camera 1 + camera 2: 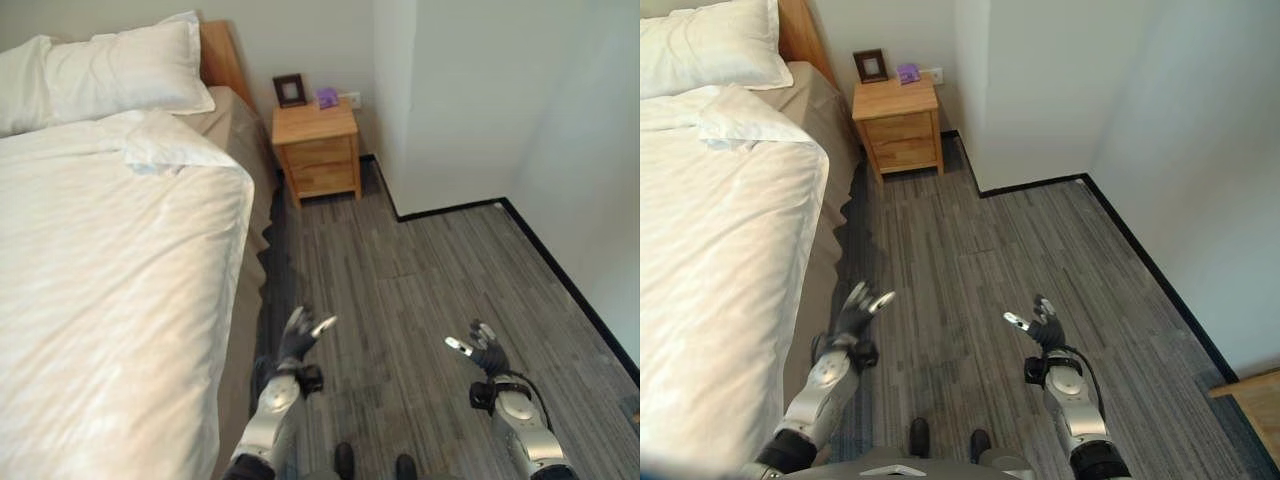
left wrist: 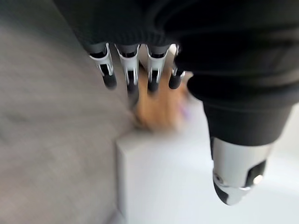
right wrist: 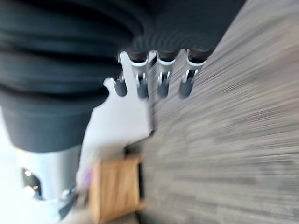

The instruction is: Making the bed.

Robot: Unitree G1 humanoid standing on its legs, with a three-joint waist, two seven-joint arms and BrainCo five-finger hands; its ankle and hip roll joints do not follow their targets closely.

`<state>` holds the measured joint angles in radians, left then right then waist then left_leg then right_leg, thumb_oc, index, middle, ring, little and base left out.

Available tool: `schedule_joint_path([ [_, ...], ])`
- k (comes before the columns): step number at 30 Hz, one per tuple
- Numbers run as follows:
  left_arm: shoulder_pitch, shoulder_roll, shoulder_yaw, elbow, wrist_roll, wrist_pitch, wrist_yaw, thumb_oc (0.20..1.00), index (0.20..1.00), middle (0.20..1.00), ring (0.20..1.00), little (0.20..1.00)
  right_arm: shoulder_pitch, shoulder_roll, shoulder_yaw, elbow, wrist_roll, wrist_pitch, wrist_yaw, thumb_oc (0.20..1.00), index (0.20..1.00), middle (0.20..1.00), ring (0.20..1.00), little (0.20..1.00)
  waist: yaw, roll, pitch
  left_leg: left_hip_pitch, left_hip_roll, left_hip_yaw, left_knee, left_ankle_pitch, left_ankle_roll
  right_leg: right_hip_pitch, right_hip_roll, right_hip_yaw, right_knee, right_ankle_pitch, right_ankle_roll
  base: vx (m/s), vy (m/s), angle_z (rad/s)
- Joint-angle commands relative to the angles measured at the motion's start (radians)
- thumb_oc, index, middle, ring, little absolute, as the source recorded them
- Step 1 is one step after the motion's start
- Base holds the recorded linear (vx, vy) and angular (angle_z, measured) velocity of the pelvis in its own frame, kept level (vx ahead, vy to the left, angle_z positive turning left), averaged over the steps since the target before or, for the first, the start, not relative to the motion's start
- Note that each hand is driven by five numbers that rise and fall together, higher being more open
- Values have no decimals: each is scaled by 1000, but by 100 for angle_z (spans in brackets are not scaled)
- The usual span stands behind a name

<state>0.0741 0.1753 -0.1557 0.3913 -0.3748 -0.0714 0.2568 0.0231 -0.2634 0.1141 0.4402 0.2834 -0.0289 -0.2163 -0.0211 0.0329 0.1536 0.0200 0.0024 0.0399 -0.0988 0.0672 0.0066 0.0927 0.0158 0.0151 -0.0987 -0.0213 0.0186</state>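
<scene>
I find the bed on my left, covered by a white duvet that lies fairly flat across the mattress and hangs over the near side edge. Its top corner is folded back and rumpled just below the two white pillows, which sit against the wooden headboard; a strip of tan sheet is exposed beside that fold. I judge this corner to be the part not yet tidied, since the rest of the cover looks smooth. My left hand hovers over the grey floor, near the bed's side but apart from it, fingers straight and spread, holding nothing. My right hand is raised well apart from the bed over the open floor, its fingers likewise extended and empty. I read this posture as a neutral carry, both palms free so either can take the duvet edge when I move closer. A wooden nightstand stands beside the headboard against the wall, carrying a small dark picture frame and a purple object I cannot identify. Reaching the folded corner calls for stepping toward the headboard, and the nightstand narrows that passage.
</scene>
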Motion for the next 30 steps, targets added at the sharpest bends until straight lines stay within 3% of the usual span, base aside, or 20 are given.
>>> schedule_joint_path([
  [1, -2, 61, 26, -53, 32, -55, 5, 1000, 1000, 1000, 1000, 1000, -46, 3, -28, -23, -65, -39, -25, 1000, 1000, 1000, 1000, 1000, 43, -47, -5, 31, 1, 72, 39, -145, 4, -18, -162, -113, 125, -34, 116, -66, 59, 3],
  [3, 3, 76, 48, -118, 37, -73, 26, 1000, 1000, 1000, 1000, 1000, -77, -35, -17, -47, -189, -40, -50, 1000, 1000, 1000, 1000, 1000, 56, -48, 35, 46, -2, 55, 64, -168, 23, -104, -176, -135, 335, -14, 149, -50, 73, 4],
  [5, -6, 89, 65, -150, 60, -77, 59, 1000, 1000, 1000, 1000, 1000, -115, -68, -10, -64, -263, -29, -67, 1000, 1000, 1000, 1000, 1000, 57, -41, 63, 65, 1, 48, 65, -176, 38, -179, -188, -152, 487, 93, 188, -25, 67, -6],
  [6, -10, 97, 74, -164, 73, -83, 72, 1000, 1000, 1000, 1000, 1000, -126, -88, -8, -87, -293, -30, -68, 1000, 1000, 1000, 1000, 1000, 59, -31, 77, 76, 8, 40, 66, -180, 45, -211, -188, -160, 550, 108, 203, 20, 48, -11],
  [9, -8, 102, 90, -208, 90, -98, 81, 1000, 1000, 1000, 1000, 1000, -121, -121, -12, -141, -331, -54, -62, 1000, 1000, 1000, 1000, 1000, 60, -30, 81, 104, 12, 29, 57, -195, 48, -233, -201, -183, 583, 92, 194, 114, -3, 16],
  [10, -22, 113, 85, -231, 96, -104, 81, 1000, 1000, 1000, 1000, 1000, -127, -148, -12, -177, -346, -68, -56, 1000, 1000, 1000, 1000, 1000, 58, -43, 80, 115, 10, 4, 52, -203, 42, -254, -171, -168, 521, 42, 163, 201, -44, 36],
  [12, -33, 123, 80, -247, 105, -106, 80, 1000, 1000, 1000, 1000, 1000, -126, -159, -15, -197, -345, -77, -56, 1000, 1000, 1000, 1000, 1000, 51, -48, 82, 126, 15, -18, 48, -212, 33, -258, -146, -169, 466, 0, 143, 281, -137, 72],
  [13, -45, 139, 71, -261, 127, -111, 71, 1000, 1000, 1000, 1000, 1000, -126, -183, -19, -209, -345, -85, -55, 1000, 1000, 1000, 1000, 1000, 39, -66, 81, 148, 18, -40, 37, -229, 11, -246, -150, -171, 264, 4, 127, 592, -326, 82],
  [15, -75, 149, 76, -258, 150, -113, 96, 1000, 1000, 1000, 1000, 1000, -132, -192, -25, -215, -377, -73, -82, 1000, 1000, 1000, 1000, 1000, 22, -70, 85, 192, 51, -60, 14, -249, -25, -293, -171, -182, 89, 74, 145, 670, -333, 27],
  [18, -84, 148, 80, -250, 150, -123, 107, 1000, 1000, 1000, 1000, 1000, -83, -177, -54, -245, -400, -60, -95, 1000, 1000, 1000, 1000, 1000, -19, -63, 94, 258, 93, -115, 11, -307, -57, -354, -182, -103, 47, 126, 166, 528, -251, 62],
  [21, -42, 137, 86, -248, 150, -126, 107, 1000, 1000, 1000, 1000, 1000, -37, -159, -48, -239, -408, -69, -81, 1000, 1000, 1000, 1000, 1000, -43, -66, 59, 314, 139, -132, 11, -345, -75, -338, -168, -74, 74, 145, 151, 496, -280, 87],
  [23, -18, 127, 89, -243, 135, -128, 104, 1000, 1000, 1000, 1000, 1000, -27, -161, -39, -234, -402, -75, -69, 1000, 1000, 1000, 1000, 1000, -53, -48, 50, 281, 187, -129, 129, -269, -105, -329, -135, -74, 111, 129, 127, 506, -329, 2],
  [24, -9, 114, 96, -243, 106, -126, 100, 1000, 1000, 1000, 1000, 1000, -37, -165, -23, -218, -399, -83, -67, 1000, 1000, 1000, 1000, 1000, -45, -31, 58, 198, 202, -116, 352, -116, -121, -259, -102, -97, 93, 100, 86, 449, -389, -10],
  [25, -9, 114, 92, -258, 88, -124, 95, 1000, 1000, 1000, 1000, 1000, -41, -168, -21, -228, -390, -85, -71, 1000, 1000, 1000, 1000, 1000, -33, -42, 81, 112, 195, -125, 513, -35, -116, -219, -101, -102, 81, 85, 57, 320, -320, -19],
  [26, -10, 115, 93, -259, 88, -123, 95, 1000, 1000, 1000, 1000, 1000, -42, -167, -21, -228, -390, -85, -71, 1000, 1000, 1000, 1000, 1000, -38, -48, 77, 101, 188, -131, 515, -29, -116, -224, -108, -105, 80, 89, 57, 299, -380, -30],
  [27, -7, 113, 77, -273, 74, -132, 89, 1000, 1000, 1000, 1000, 1000, -43, -175, -19, -241, -369, -90, -80, 1000, 1000, 1000, 1000, 1000, -15, -80, 115, 1, 175, -84, 686, -9, -89, -155, -114, -107, 56, 64, 22, 215, -244, -44],
  [28, -8, 114, 77, -273, 74, -133, 89, 1000, 1000, 1000, 1000, 1000, -43, -174, -20, -241, -369, -90, -80, 1000, 1000, 1000, 1000, 1000, -13, -79, 117, -3, 176, -83, 698, -16, -87, -153, -113, -106, 53, 65, 23, 502, -393, -60],
  [29, -14, 109, 66, -286, 67, -130, 77, 1000, 1000, 1000, 1000, 1000, -47, -181, -20, -245, -372, -81, -77, 1000, 1000, 1000, 1000, 1000, 14, -104, 137, -97, 153, -40, 774, -69, -78, -94, -127, -96, 27, 40, 14, 395, -160, -47],
  [30, -18, 104, 59, -292, 66, -129, 73, 1000, 1000, 1000, 1000, 1000, -49, -184, -19, -243, -376, -76, -76, 1000, 1000, 1000, 1000, 1000, 31, -99, 147, -147, 138, -22, 786, -115, -77, -67, -123, -91, 22, 17, 15, 545, -194, -15],
])
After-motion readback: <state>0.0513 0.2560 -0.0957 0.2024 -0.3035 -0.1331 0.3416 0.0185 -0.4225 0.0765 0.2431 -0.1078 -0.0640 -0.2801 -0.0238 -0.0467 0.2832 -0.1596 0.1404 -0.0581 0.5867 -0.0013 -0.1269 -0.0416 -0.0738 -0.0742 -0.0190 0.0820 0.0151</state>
